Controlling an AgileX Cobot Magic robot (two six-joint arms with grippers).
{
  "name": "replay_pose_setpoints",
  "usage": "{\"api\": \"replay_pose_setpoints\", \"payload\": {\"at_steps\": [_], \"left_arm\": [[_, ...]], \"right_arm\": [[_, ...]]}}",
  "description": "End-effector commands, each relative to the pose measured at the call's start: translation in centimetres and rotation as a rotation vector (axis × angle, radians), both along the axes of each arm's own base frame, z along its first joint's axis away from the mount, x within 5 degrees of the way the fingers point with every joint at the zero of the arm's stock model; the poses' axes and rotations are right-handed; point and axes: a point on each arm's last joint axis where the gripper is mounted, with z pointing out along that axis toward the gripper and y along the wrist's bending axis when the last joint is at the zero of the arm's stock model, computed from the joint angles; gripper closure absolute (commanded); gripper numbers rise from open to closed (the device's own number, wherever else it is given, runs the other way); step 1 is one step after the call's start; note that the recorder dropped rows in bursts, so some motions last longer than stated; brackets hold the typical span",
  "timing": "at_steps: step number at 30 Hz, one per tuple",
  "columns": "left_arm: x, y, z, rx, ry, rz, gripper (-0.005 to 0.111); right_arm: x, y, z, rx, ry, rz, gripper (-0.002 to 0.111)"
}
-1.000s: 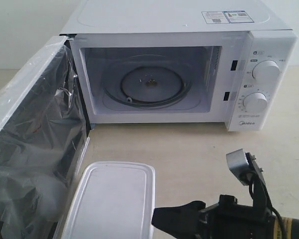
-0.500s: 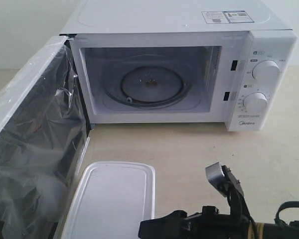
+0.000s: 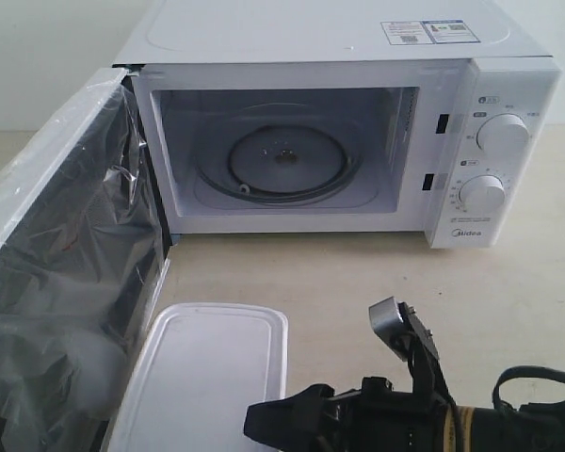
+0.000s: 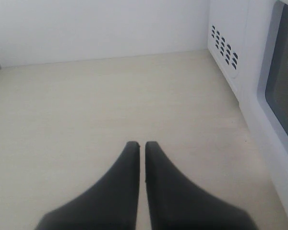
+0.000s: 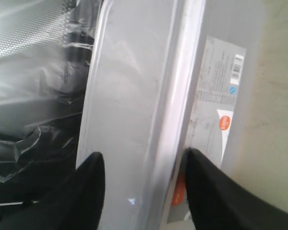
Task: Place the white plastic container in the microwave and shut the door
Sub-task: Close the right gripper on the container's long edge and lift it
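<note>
R tool (image 5: pixel 141 155) spread, over right long edge of box (image 3: pixel 207 377); box lies lengthwise twd microwave (image 3: pixel 339 141). L tool (image 4: pixel 141 146) pressed together, nothing in it.

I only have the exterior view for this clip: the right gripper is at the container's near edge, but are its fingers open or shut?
Observer: Open. The right wrist view shows the right gripper straddling the rim of the white plastic container, one finger over its top, the other beside its side wall.
Operator: Any marking on that side?
Observer: Yes, a label with a barcode and an orange-red dot.
Operator: Where is the left gripper?
Observer: The left gripper is shut and holds nothing, over the table beside the microwave, at its vented side.
</note>
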Motion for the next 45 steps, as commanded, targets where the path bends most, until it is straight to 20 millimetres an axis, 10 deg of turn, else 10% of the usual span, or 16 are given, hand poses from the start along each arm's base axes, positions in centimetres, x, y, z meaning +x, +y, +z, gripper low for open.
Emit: {"api": "replay_pose_setpoints", "payload": {"at_steps": [1,11,31,36,45], "left_arm": [[0.0,0.0,-0.1,0.002,-0.006,-0.003,0.102],[0.0,0.0,-0.1,0.002,-0.006,-0.003,0.102],[0.0,0.0,-0.1,0.002,-0.006,-0.003,0.102],[0.0,0.0,-0.1,0.002,-0.006,-0.003,0.102],[0.0,0.0,-0.1,0.002,-0.006,-0.003,0.102]], "right_arm": [[0.6,0.3,0.1,-0.011,-0.015,-0.005,0.07],[0.6,0.1,-1.2,-0.07,0.025,-0.018,0.096],[0.5,0.4,-0.6,0.001,0.005,0.001,0.108],[0.4,0.4,-0.6,0.004,0.008,0.03,0.055],[2.0,-1.5,-0.6,0.01,0.01,0.035,0.057]]}}
